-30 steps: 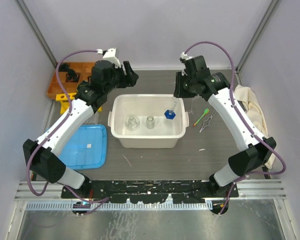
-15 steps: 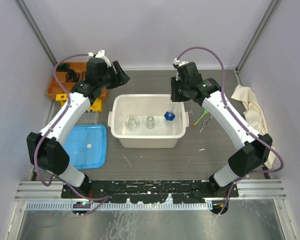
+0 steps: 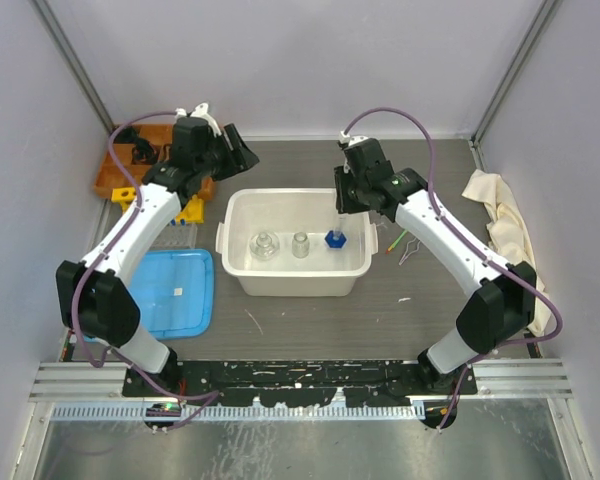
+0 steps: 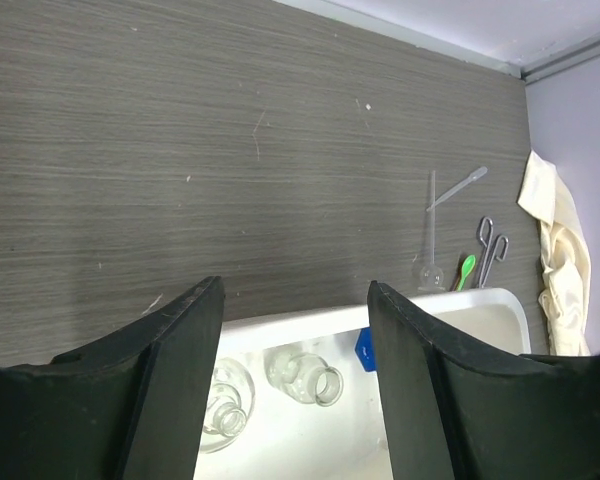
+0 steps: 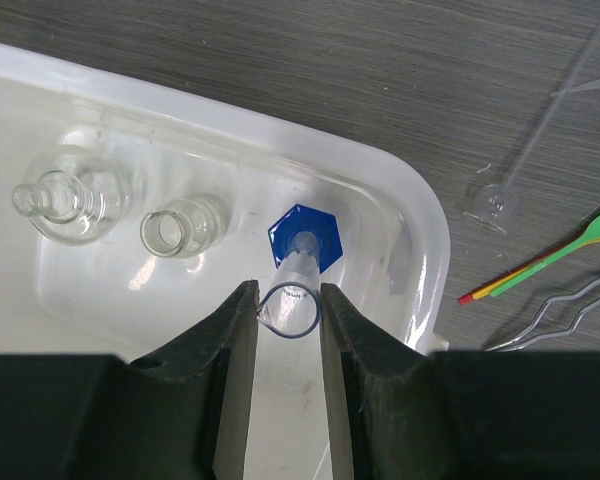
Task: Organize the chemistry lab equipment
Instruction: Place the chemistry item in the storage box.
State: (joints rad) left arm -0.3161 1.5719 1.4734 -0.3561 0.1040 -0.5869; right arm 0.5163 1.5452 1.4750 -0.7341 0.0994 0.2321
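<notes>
Two flasks [image 5: 68,200] sit in the white tub [image 5: 422,215]; the right gripper [image 5: 287,300] clamps a blue-based cylinder [image 5: 302,240] inside it. The left gripper [image 4: 295,290] hangs open, empty — pipette [image 4: 456,188], green spoon [image 4: 465,270] and forceps [image 4: 492,245] lie outside, unsorted.

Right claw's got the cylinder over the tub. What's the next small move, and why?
Probably lower the right claw slightly, then open it: it grips the clear measuring cylinder near its rim, with the blue hexagonal base low inside the white tub, apart from the nearest glass flask; whether it touches the floor is unclear.
</notes>
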